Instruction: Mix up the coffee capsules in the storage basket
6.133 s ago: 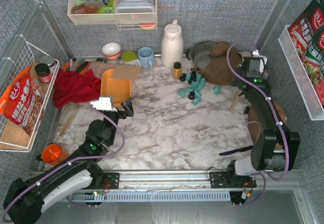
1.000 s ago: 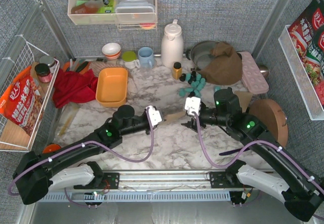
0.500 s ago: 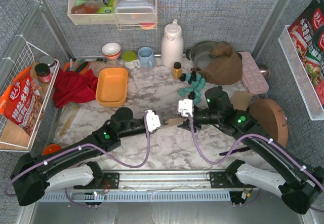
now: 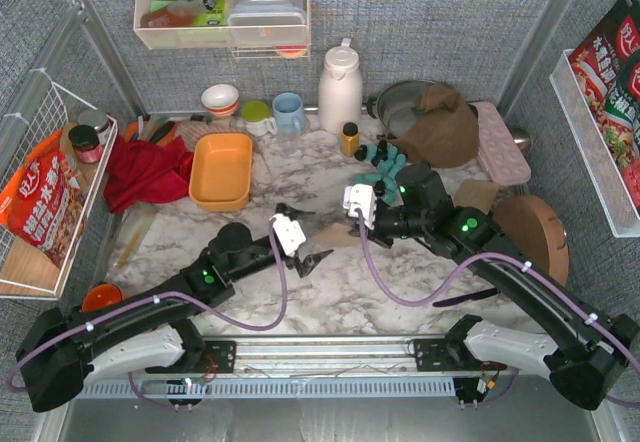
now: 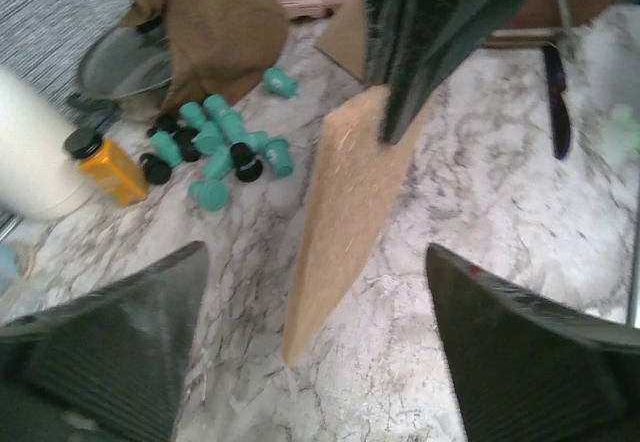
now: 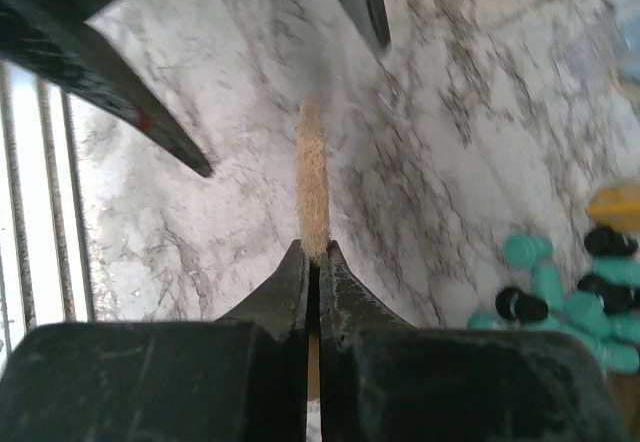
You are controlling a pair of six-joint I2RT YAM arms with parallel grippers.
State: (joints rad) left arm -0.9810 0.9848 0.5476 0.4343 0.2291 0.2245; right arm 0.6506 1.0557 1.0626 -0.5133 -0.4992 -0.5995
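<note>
None of the task is judged done: the coffee capsules (image 4: pixel 380 165) are scattered on the bench (image 4: pixel 330 292) far right of centre, beside an amber bottle (image 4: pixel 349 139), and the storage basket (image 4: pixel 222 170) is seen empty at the far left. A thin tan board (image 5: pixel 345 202) is gripped edge-on by the closed right fingers (image 6: pixel 305 274), while the left fingers (image 5: pixel 120 332) are spread open on either side of it. Loading and mixing are judged to remain.
</note>
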